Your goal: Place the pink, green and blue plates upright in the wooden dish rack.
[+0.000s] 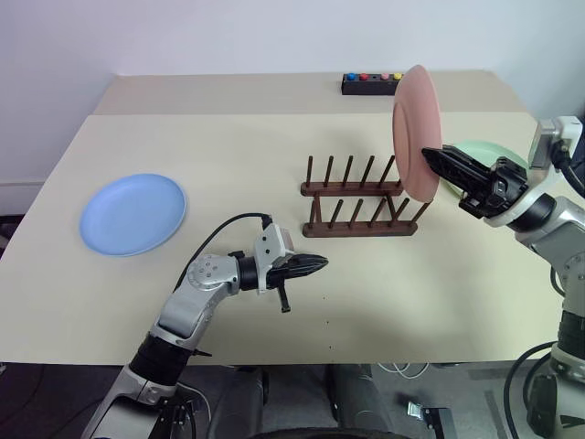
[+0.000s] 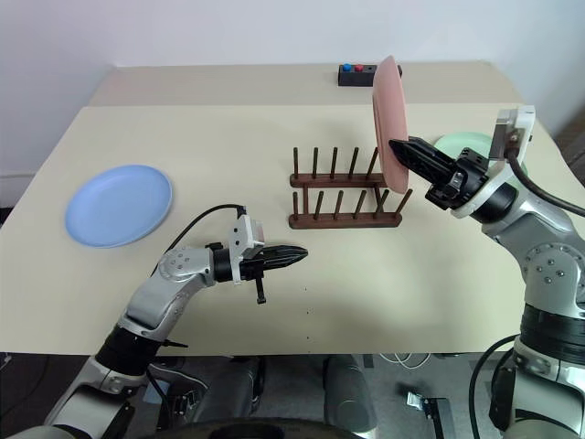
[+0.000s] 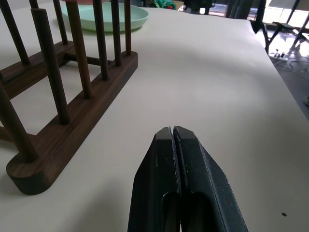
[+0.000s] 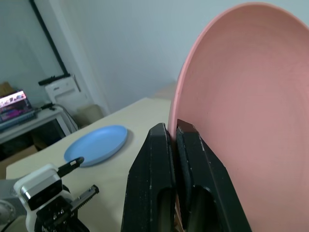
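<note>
My jaws are smooth black plastic with a slight sheen. The pink plate, blue plate and green plate look matt and smooth. The rack is dark, satiny wood. The bench is matt beige.

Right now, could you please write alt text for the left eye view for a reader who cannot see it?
The right gripper holds the pink plate upright above the right end of the empty rack. The left gripper hovers shut before the rack; the blue plate lies flat far left, the green plate behind the right gripper.
</note>
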